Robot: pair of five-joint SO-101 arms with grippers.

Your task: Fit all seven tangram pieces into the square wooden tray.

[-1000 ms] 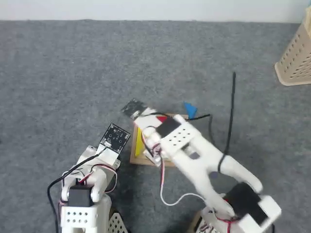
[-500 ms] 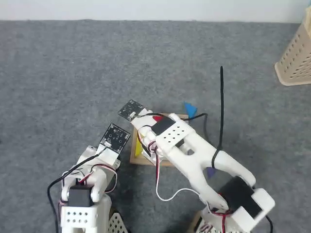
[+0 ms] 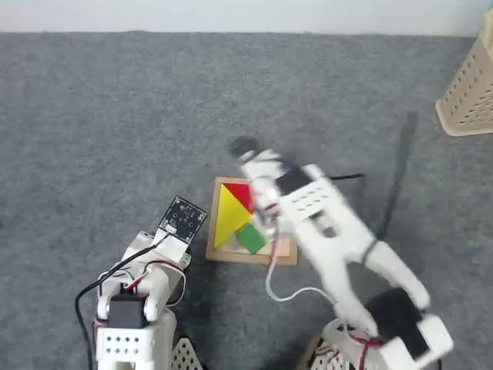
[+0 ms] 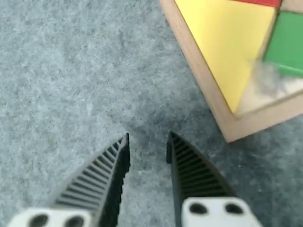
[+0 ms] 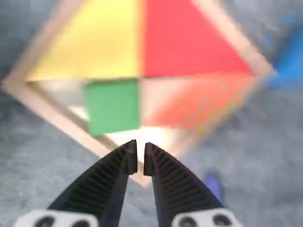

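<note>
Tray [image 3: 231,257] at 1 o'clock of left gripper [image 4: 148,137]; jaws parted, empty, over grey mat [image 3: 115,116]. Yellow triangle [image 3: 228,216], red triangle [image 3: 240,195], green square [image 3: 251,239] seated; orange piece [image 5: 199,109] blurred, fit unclear. Right gripper [image 5: 140,144] over tray rim, jaws all but together, nothing held. Blue piece [image 5: 289,66], purple piece [image 5: 214,187] loose outside the tray. Risk: low, fast sweep nudging tray, unseating pieces.

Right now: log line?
tray holds yellow piece, red piece, green piece | left claw open beside tray | right claw shut over tray
</note>
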